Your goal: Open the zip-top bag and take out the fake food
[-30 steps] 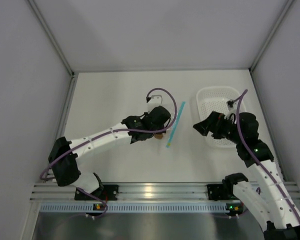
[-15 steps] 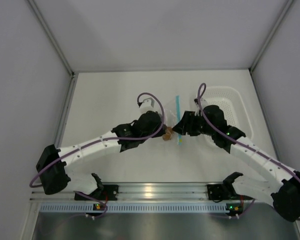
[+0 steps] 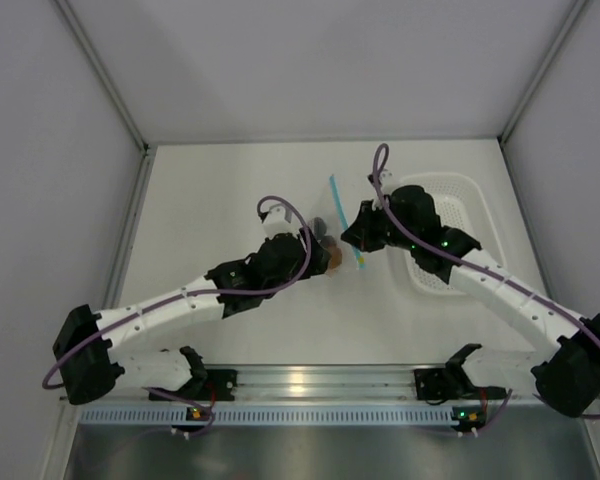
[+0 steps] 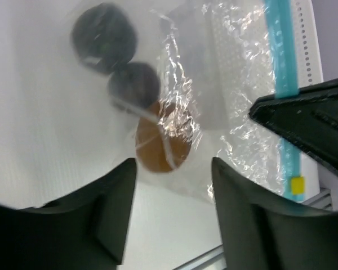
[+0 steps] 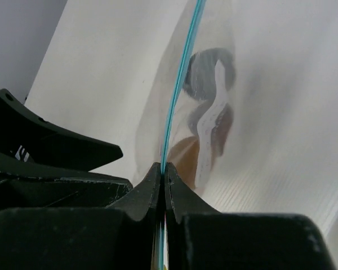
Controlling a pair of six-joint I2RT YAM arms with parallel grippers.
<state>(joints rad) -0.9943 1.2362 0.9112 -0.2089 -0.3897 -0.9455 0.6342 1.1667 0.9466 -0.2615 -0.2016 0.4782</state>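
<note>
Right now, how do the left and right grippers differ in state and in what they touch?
The right gripper is shut on the zip-top bag at its blue zip strip; the left gripper stands open, gripping nothing. The right gripper is at the zip edge; the left gripper faces the fake food inside the bag. Both have black fingers.

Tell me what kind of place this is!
Probably a robot test booth, not a home. A white table is boxed in by plain grey panels, two robot arms are bolted to a metal rail, and the only food is fake food in a zip-top bag.
</note>
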